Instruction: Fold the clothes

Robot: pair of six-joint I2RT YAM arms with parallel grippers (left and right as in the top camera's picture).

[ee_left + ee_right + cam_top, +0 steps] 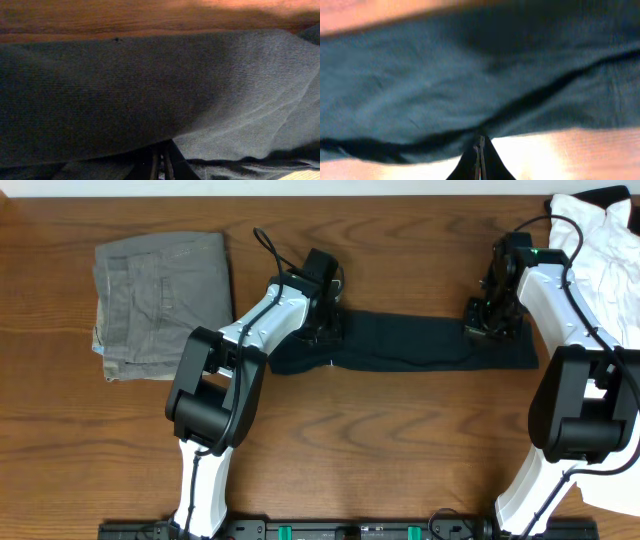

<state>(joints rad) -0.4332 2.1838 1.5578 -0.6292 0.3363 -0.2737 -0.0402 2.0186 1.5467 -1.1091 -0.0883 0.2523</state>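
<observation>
Looking from the near edge outward, I see bare counter [380,450] first. Beyond it the black T-shirt [420,345] lies across the middle as a long, narrow band running left to right. I judge the lengthwise folds are done. What seems left is to fold the band crosswise into a compact packet.

The left claw [327,328] sits on the band's left end and the right claw [492,322] on its right end, both towards its far edge. Each claw has its fingers pressed together.

From overhead I get the whole layout, but the arms hide the fingertips. The wrist cameras fill that in. On the left, dark knit fills nearly the whole picture and a layer droops over the closed tips. On the right, the tips meet just at the cloth's edge with counter showing beside them. Whether either claw has a fold caught between its tips, I cannot tell.

Farther off, folded grey-green trousers [160,305] lie at the left and a white garment [605,260] is heaped at the far right. Only the overhead view shows these two.
</observation>
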